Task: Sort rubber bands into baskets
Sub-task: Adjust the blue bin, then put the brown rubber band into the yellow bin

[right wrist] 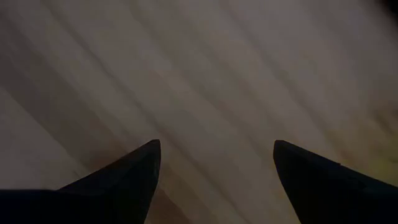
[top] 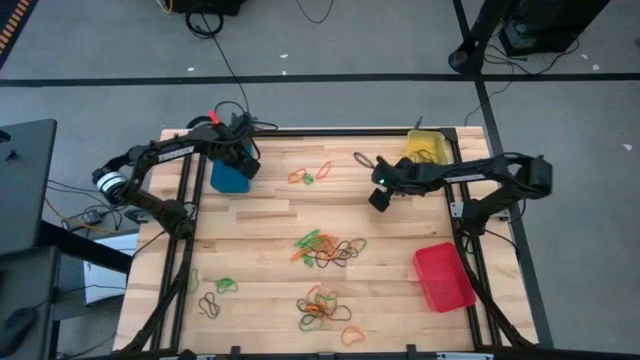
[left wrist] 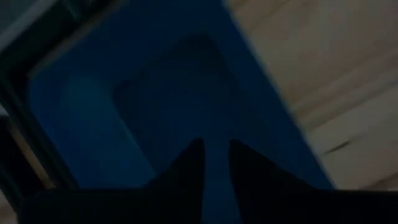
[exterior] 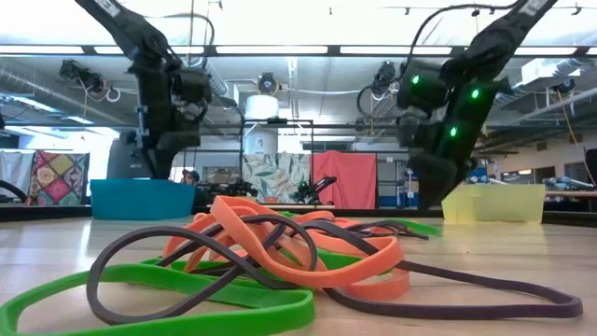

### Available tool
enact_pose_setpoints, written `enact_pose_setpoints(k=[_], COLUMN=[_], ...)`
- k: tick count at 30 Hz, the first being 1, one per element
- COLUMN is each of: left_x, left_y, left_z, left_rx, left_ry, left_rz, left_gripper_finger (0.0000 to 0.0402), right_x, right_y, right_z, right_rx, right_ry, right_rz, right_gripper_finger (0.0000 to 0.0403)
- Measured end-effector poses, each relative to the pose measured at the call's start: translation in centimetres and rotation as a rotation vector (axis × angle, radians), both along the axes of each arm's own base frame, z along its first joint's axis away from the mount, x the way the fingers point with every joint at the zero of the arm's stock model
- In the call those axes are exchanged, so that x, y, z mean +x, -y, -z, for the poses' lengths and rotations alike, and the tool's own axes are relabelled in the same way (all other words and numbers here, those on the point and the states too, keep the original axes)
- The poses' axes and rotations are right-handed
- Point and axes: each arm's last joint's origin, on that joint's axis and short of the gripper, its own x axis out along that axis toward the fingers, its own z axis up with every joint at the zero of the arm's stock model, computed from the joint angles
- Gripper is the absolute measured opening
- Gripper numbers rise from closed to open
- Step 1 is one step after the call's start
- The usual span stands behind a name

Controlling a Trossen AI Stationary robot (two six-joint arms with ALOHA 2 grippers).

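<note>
My left gripper [left wrist: 215, 155] hangs above the blue basket [top: 230, 178] at the table's far left, pointing down into it. Its fingers stand a narrow gap apart with nothing showing between them. My right gripper [right wrist: 216, 155] is wide open over bare wood, left of the yellow basket [top: 425, 148] and clear of every band. Rubber bands in orange, green and dark lie flat in heaps at mid-table [top: 330, 248] and near the front edge [top: 325, 308]. A few more bands [top: 310, 175] lie at the far middle. The red basket [top: 443, 277] stands at the right.
Loose bands [top: 215, 292] lie at the front left, and one orange band [top: 352, 335] lies by the front edge. Black rails [top: 185, 250] run along the table's sides. Bare wood stretches between the blue basket and the mid-table heap.
</note>
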Motion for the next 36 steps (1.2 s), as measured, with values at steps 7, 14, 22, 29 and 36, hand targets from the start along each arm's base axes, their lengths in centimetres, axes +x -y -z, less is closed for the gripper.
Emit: enact_pose_setpoints(k=[7, 14, 22, 29, 36], left_x=[-0.2, 1.8, 4.1, 5.2, 6.4], left_y=[2.9, 7.6, 11.8, 13.8, 14.2], left_z=[-3.6, -3.6, -1.3, 0.1, 0.9], left_rx=[0.151, 0.186, 0.186, 0.21, 0.241], left_ry=[0.149, 0.527, 0.808, 0.943, 0.983], left_rz=[0.106, 0.331, 0.578, 0.687, 0.733], left_gripper_finger=[0.0075, 0.0076, 0.0076, 0.0076, 0.0076], right_x=[3.6, 5.3, 5.9, 5.8, 6.4], right_y=[-2.4, -5.8, -10.5, -11.1, -11.2], right_z=[1.0, 0.1, -0.4, -0.4, 0.6], right_rx=[0.133, 0.261, 0.132, 0.084, 0.098], right_ry=[0.218, 0.399, 0.413, 0.398, 0.399], right_rz=[-0.282, -0.532, -0.752, -0.757, -0.781], right_gripper_finger=[0.0323, 0.0323, 0.0293, 0.0214, 0.0162])
